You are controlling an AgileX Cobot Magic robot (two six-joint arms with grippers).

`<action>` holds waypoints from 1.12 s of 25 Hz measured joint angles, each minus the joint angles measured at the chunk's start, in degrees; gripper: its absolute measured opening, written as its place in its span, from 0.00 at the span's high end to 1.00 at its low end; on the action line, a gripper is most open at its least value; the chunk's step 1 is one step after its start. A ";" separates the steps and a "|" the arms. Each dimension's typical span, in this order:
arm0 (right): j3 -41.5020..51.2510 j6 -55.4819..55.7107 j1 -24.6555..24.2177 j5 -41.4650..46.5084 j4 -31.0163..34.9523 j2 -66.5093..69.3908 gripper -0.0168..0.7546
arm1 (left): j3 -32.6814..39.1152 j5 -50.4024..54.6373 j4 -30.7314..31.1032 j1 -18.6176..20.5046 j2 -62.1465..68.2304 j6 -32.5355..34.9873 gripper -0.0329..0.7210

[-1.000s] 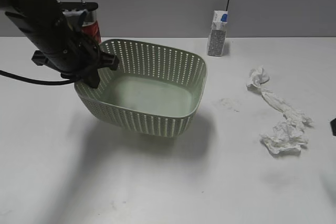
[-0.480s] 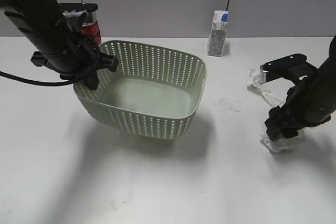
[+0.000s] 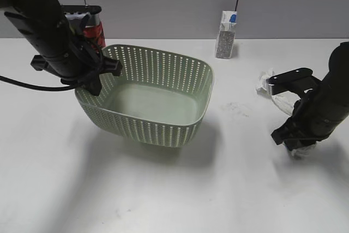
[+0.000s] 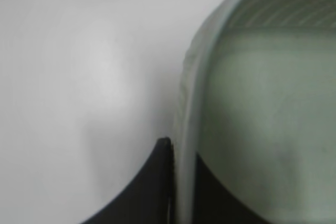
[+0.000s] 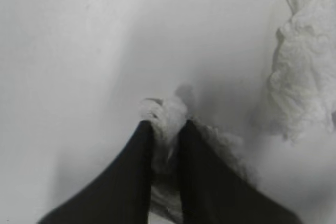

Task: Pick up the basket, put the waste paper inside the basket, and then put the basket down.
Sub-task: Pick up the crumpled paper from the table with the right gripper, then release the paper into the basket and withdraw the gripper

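The pale green slotted basket (image 3: 158, 94) hangs tilted above the table, left of centre. My left gripper (image 3: 94, 77) is shut on its left rim; the left wrist view shows the rim (image 4: 185, 129) pinched between the two fingers (image 4: 181, 150). The white crumpled waste paper (image 3: 277, 97) lies in a long strip on the right, mostly hidden behind my right arm. My right gripper (image 3: 297, 144) is down at the strip's near end, shut on a wad of it (image 5: 167, 119). The rest of the paper (image 5: 304, 72) trails off to the right in the right wrist view.
A red can (image 3: 96, 30) stands behind my left arm at the back left. A small white-grey carton with a blue cap (image 3: 226, 35) stands at the back centre. The white table (image 3: 174, 189) is open in front.
My right arm came in from the right, dropped onto the near end of the paper strip and closed on it. The basket stayed where it was in my left gripper.
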 joint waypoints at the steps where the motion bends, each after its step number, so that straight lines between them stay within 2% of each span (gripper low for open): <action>1: -0.13 0.02 0.00 0.00 0.16 0.00 0.86 | 0.00 0.02 0.00 0.00 0.00 0.00 0.96; 3: -0.68 -0.15 0.19 0.95 0.66 -0.65 0.92 | 0.00 0.02 0.00 0.00 0.00 -0.03 0.96; 7: -4.29 -3.78 3.15 3.86 5.12 -7.63 0.94 | 0.00 0.06 0.00 0.00 0.00 -0.03 0.96; 12: -12.64 -9.97 13.04 4.60 12.76 -16.84 0.95 | 0.00 0.06 0.00 0.00 0.00 -0.03 0.96; 14: -15.32 -10.45 17.48 3.02 14.04 -17.64 0.95 | 0.00 0.06 0.00 0.00 0.00 -0.03 0.96; 18: -16.70 -10.73 23.17 -3.08 14.94 -15.65 0.93 | 0.00 0.06 0.00 0.00 0.00 -0.03 0.96; 19: -16.70 -10.87 24.07 -4.14 15.07 -14.42 0.90 | 0.00 0.06 -0.17 0.00 0.00 -0.03 0.96; 21: -16.70 -11.69 25.22 -5.11 15.40 -11.96 0.74 | 0.00 0.06 -0.46 0.00 0.00 -0.03 0.96; 23: -16.70 -12.06 25.50 -5.37 15.88 -9.64 0.44 | 0.00 0.06 -0.68 0.00 0.00 -0.03 0.96; 25: -16.70 -12.12 25.51 -5.44 15.72 -8.47 0.22 | 0.00 0.06 -0.80 0.00 0.00 -0.03 0.96; 26: -16.70 -11.57 25.43 -5.34 15.16 -8.41 0.18 | 0.00 0.06 -0.80 0.00 0.00 -0.03 0.96; 28: -16.70 -7.93 24.62 -4.74 12.04 -9.19 0.17 | 0.00 0.13 -0.80 0.00 0.00 -0.03 0.96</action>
